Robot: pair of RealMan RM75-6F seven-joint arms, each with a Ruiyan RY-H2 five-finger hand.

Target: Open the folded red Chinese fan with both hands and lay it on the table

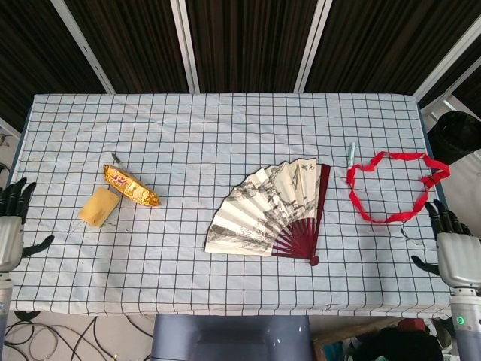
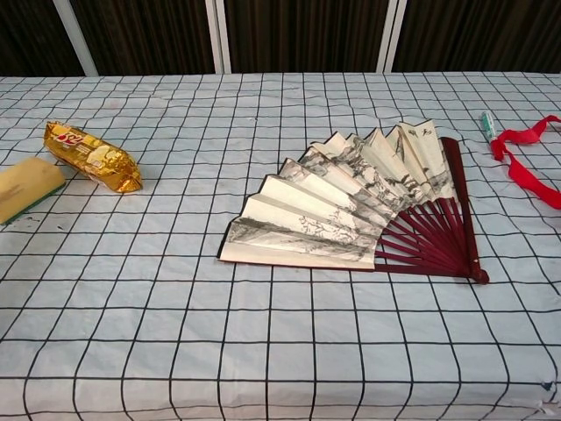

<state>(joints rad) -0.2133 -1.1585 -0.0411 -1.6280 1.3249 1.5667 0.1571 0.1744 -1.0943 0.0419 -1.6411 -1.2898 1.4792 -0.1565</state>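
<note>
Lying spread on the checked tabletop, slightly toward three o'clock of centre, the red-ribbed paper fan looked finished. Left hand and right hand hung empty, fingers apart, over the side edges.

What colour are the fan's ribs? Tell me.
Dark red, on the fan; the ribs show best in the chest view.

Head view: camera high above the near edge, looking steeply down on the whole checked table, with the left hand and right hand at the lower corners. Chest view: low, close, looking across the table. Both share the open fan at centre.
</note>
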